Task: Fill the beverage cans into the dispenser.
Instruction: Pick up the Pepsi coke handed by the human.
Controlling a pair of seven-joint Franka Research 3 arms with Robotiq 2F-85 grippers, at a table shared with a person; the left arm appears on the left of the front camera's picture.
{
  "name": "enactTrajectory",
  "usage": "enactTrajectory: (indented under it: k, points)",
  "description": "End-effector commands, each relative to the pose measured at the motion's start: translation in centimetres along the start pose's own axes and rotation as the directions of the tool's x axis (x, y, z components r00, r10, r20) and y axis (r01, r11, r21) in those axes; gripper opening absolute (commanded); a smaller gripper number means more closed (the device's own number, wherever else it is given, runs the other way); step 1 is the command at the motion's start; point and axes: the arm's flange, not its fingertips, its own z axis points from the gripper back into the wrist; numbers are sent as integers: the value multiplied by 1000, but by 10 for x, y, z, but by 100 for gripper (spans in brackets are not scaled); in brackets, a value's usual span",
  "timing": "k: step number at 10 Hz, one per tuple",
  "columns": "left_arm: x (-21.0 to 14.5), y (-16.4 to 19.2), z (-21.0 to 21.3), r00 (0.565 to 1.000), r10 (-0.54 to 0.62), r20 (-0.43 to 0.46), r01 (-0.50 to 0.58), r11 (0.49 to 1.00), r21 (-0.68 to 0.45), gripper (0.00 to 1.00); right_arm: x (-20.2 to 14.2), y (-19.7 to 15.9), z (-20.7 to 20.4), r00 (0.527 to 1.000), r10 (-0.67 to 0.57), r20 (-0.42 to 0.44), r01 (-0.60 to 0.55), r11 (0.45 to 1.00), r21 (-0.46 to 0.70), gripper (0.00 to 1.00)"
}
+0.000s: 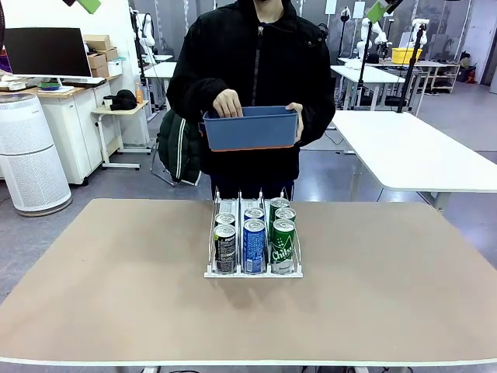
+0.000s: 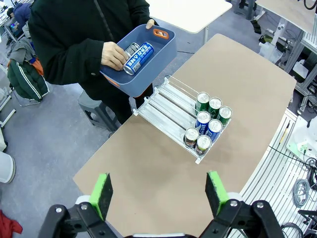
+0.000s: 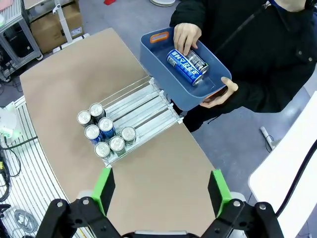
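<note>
The white wire dispenser (image 1: 252, 272) stands mid-table with several beverage cans at its front end: black Pepsi ones (image 1: 224, 249) in the left lane, blue Pocari ones (image 1: 254, 247) in the middle, green Chilsung ones (image 1: 283, 246) on the right. From the left wrist view, the dispenser (image 2: 166, 101) and its cans (image 2: 208, 123) lie far below my open left gripper (image 2: 158, 194). My right gripper (image 3: 161, 191) is open too, high above the dispenser (image 3: 141, 106). Nothing sits between either pair of fingers. Green pads of my left gripper (image 1: 88, 5) and right gripper (image 1: 380, 9) show at the top of the front view.
Across the table a person holds a blue bin (image 1: 250, 130) at chest height. Inside the bin (image 3: 173, 94) lie a Pocari can (image 3: 182, 67) and a black can (image 3: 196, 60), with one hand (image 3: 185, 35) on them. White tables stand behind on the right.
</note>
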Motion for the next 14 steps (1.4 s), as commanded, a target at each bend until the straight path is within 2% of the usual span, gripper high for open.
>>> enactTrajectory:
  k: [1,3,6,9,10,14]
  points:
    - [-1,0,-1,1000,5,-2,-5,1000,-2,100,-5,-2,2,1000,-15,7,15,1000,-19,100]
    - [-1,0,-1,1000,5,-2,-5,1000,-2,100,-16,6,7,1000,-19,-2,19,1000,-9,100]
    - [-1,0,-1,1000,5,-2,-5,1000,-2,100,-29,4,15,999,-42,29,42,999,-8,100]
    - [-1,0,-1,1000,5,-2,-5,1000,-2,100,-29,-2,13,1000,-7,10,7,1000,25,100]
    - [-1,0,-1,1000,5,-2,-5,1000,-2,100,-23,-1,19,999,-34,7,34,999,-15,100]
    - [-1,0,-1,1000,5,-2,-5,1000,-2,100,-23,-1,19,999,-34,7,34,999,-15,100]
